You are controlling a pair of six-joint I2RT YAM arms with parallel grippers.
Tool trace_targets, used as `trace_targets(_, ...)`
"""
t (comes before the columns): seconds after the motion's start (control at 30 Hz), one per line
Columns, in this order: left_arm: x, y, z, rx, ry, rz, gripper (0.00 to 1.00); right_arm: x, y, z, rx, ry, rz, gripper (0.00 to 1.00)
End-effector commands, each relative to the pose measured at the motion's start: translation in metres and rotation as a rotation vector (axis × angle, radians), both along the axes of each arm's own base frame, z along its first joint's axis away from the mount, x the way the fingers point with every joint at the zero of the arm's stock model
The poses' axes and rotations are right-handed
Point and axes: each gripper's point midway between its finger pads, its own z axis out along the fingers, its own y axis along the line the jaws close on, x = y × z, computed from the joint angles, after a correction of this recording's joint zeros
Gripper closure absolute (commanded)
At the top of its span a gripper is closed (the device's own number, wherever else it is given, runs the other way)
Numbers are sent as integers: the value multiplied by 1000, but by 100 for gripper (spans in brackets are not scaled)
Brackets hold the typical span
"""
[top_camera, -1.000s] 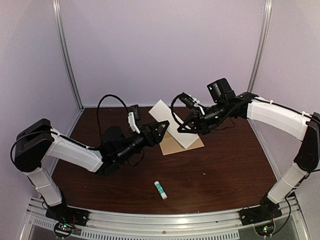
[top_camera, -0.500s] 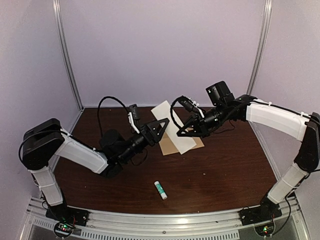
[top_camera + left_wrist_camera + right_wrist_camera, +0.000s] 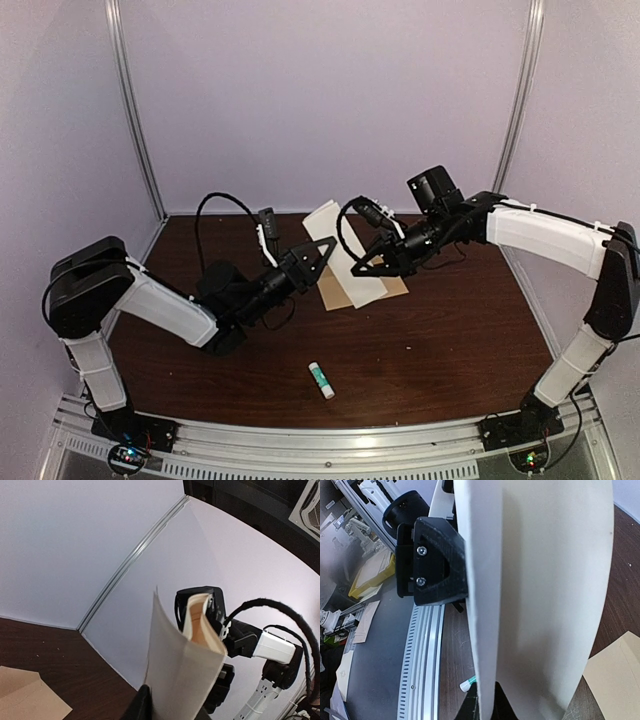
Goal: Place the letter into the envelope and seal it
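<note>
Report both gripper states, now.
Left gripper: partly open, closing on the letter.
Right gripper: closed, holding the same letter.

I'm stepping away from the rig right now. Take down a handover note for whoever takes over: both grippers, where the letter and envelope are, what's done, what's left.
Left gripper: partly open, closing on one end of the letter.
Right gripper: shut on the opposite end.
Letter: in the air between the two grippers, curved into a loose fold, above the envelope.
Envelope: lying flat on the table; flap state cannot be told.
Glue stick: lying on the table nearer the arm bases, not held.
Done: letter lifted and held by the right arm.
Left: slide it into the envelope, then seal.
</note>
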Motion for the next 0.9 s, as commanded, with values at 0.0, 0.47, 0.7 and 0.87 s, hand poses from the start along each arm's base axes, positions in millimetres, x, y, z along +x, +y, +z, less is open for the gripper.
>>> trace_targets(0.0, -4, 8, 14, -60, -57, -9, 82, -1, 2, -5, -7, 13, 2, 91)
trace_targets(0.47, -17, 0, 6, 16, -114, -112, 95, 15, -29, 40, -26, -140, -77, 30)
trace_targets(0.7, -32, -9, 11, 22, -158, -210, 95, 11, -19, 27, 1, -18, -20, 20)
trace_targets(0.87, -35, -12, 14, 18, -174, -236, 94, 3, -13, 29, 43, 54, 27, 21)
